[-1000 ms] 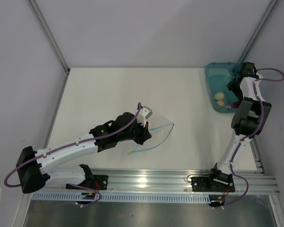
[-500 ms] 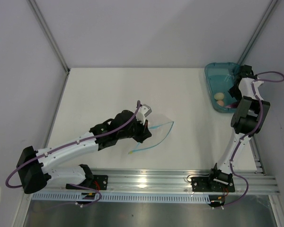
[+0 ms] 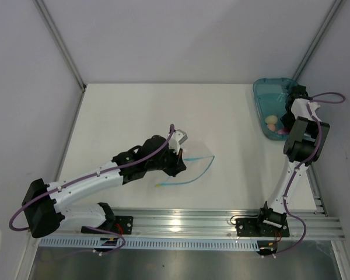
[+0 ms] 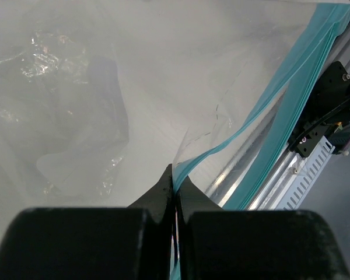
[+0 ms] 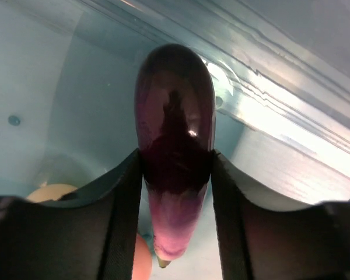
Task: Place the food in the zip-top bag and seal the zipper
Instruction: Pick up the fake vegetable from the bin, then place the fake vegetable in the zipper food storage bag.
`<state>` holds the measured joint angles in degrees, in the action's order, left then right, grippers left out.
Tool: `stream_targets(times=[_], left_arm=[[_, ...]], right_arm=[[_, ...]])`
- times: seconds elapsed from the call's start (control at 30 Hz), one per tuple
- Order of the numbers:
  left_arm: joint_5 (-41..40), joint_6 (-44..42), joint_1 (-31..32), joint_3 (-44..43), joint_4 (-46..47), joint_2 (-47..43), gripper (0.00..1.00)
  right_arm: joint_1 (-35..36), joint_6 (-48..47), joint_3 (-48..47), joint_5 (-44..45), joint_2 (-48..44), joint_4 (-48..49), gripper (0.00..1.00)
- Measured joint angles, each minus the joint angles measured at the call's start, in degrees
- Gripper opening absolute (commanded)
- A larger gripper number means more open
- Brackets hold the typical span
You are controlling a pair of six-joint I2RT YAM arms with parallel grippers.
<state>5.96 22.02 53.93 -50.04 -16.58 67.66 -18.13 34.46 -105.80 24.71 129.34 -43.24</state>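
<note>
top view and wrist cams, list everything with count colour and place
clear crinkly plastic zip-top bag: 1, clear, table middle
teal-blue zipper strip: 1, bag mouth edge
teal plastic tray: 1, far right corner
dark purple oblong toy piece: 1, in tray
pale cream roundish piece: 1, in tray
peach-pink roundish piece: 1, in tray
white table: 1
left gripper: shut on zipper strip
right gripper: closed on purple piece
</note>
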Motion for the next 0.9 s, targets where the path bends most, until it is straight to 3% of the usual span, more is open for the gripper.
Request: stream_targets(times=[0.13,0.27,0.37,0.7,0.8,0.9], left_arm=[[0.07,0.22,-0.02,-0.44,-0.92,0.00,0.01],[0.42,0.70,-0.02,-1.33,-2.01,0.00,0.01],[1.11,1.51,-0.04,-2.73,-3.28,0.00,0.01],[2.19,5.16,-0.07,-11.63,-9.64,1.62,0.00],[1.75,7.10,-0.13,-14.53,-11.56,3.17,0.01],[1.75,8.52,-0.20,-18.29,-13.73,6.38,0.01]], right_arm=[[0.07,0.07,0.00,-0.35,0.02,0.55,0.28],[0.57,0.11,0.00,-0.33,-0.31,0.55,0.05],[1.42,0.11,-0.42,0.20,-1.75,-1.09,0.00],[4.46,-3.48,-3.19,5.53,-18.03,-6.60,0.00],[6.95,-5.16,1.79,5.27,-27.67,-4.48,0.00],[13.97,-7.15,9.38,1.97,-38.66,-0.70,0.00]])
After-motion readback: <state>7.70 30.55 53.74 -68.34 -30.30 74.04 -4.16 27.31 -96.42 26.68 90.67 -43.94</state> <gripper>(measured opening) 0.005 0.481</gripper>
